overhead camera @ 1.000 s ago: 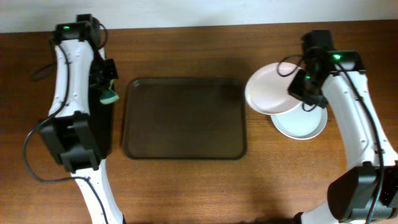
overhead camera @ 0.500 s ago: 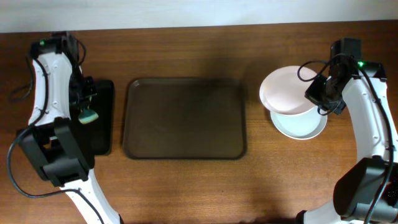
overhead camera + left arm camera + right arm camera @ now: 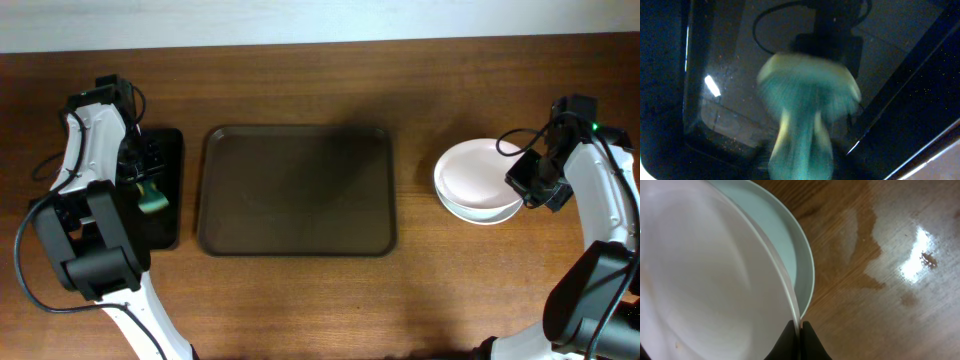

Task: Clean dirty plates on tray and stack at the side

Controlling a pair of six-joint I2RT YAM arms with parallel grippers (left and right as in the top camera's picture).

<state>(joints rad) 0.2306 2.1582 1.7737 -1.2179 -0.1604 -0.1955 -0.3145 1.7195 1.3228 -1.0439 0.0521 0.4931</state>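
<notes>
The dark brown tray lies bare in the middle of the table. My right gripper is shut on the rim of a white plate, holding it tilted just over a pale mint plate at the right side. In the right wrist view my fingers pinch the white plate above the mint plate. My left gripper is opening on a green sponge over the small black tray. The sponge looks blurred in the left wrist view.
The small black tray sits left of the brown tray, with little gap between them. Bare wood table lies in front of and to the right of the plates. Cables trail from both arms.
My right gripper moved right and lowered the white plate onto the mint plate. My left gripper moved the sponge down over the black tray.
</notes>
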